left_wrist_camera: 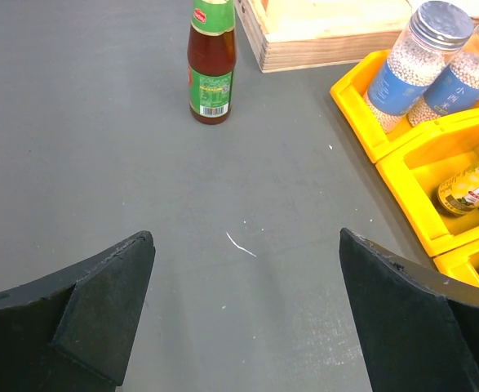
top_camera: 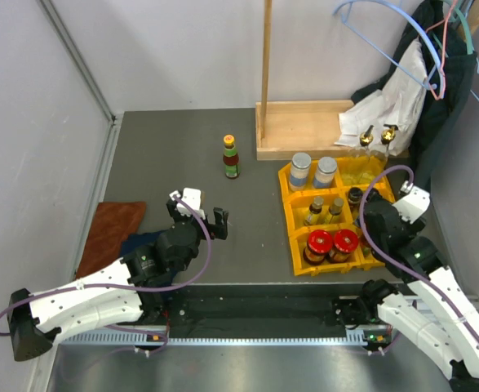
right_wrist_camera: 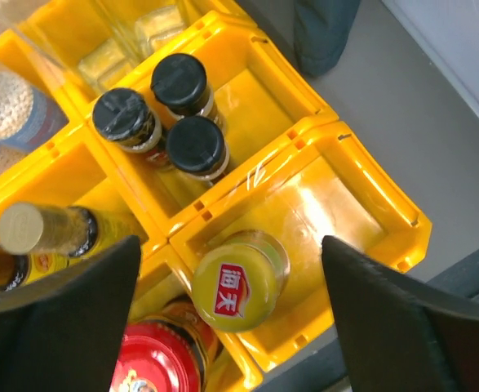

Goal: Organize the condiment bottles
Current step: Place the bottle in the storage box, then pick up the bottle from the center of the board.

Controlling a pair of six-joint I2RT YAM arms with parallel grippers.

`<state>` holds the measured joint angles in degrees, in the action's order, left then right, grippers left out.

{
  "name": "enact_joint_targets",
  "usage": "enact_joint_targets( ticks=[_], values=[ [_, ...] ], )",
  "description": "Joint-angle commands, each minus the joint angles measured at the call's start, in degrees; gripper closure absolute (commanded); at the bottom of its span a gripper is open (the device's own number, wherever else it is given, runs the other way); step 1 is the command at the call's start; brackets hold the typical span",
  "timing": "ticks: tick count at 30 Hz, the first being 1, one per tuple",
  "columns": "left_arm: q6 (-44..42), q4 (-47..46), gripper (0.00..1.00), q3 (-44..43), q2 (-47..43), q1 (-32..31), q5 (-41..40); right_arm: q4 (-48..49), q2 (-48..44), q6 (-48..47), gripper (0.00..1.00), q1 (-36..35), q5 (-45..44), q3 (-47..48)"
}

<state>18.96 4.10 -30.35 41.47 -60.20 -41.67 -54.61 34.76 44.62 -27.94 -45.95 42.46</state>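
Got one green-labelled bottle [top_camera: 231, 157] standing alone on the table [top_camera: 182, 155], long axis vertical, cap up, roughly 1 o'clock from the left gripper [top_camera: 198, 212], fingers spread wide, gripping nothing. Same for the right gripper [right_wrist_camera: 229, 245]: wide apart above an upright yellow-lidded jar [right_wrist_camera: 239, 286] in the yellow bin [right_wrist_camera: 370, 204].

One red-brown sauce bottle [top_camera: 231, 157] with a green label and yellow cap stands upright and alone on the bench [top_camera: 182, 163], well apart from the yellow bin [top_camera: 298, 222]. In the bin's far row are two silver-lidded pale jars [top_camera: 301, 170] with blue labels at left and two tall clear gold-stoppered bottles [top_camera: 368, 140] at right. The middle row holds two small gold-capped bottles [top_camera: 315, 210] at left and three black-capped dark bottles [right_wrist_camera: 178, 82] at right. The near row holds two red-lidded dark jars [top_camera: 319, 242] side by side at left and one yellow-lidded jar [right_wrist_camera: 237, 282] at right.
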Motion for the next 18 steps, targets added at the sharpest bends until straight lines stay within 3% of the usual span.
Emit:
enact_joint_targets(
  ticks=[1,11,16,18],
  values=[
    [0.1,-1.5,0.01,-2.3,-0.3,0.0,-1.3,0.3,-0.9,-2.0,0.06,0.5,1.5,5.7],
    [0.6,-1.3,0.01,-1.6,-0.3,0.0,-2.0,1.4,2.3,-9.4,0.01,0.4,5.9,16.2],
    [1.2,-1.4,0.01,-1.1,-0.3,0.0,-2.6,7.4,8.7,-16.8,0.02,0.5,17.9,20.5],
    [1.9,-1.5,0.01,-0.9,0.1,0.1,-3.6,12.1,12.6,-18.7,0.07,0.4,24.9,21.5]
  ],
)
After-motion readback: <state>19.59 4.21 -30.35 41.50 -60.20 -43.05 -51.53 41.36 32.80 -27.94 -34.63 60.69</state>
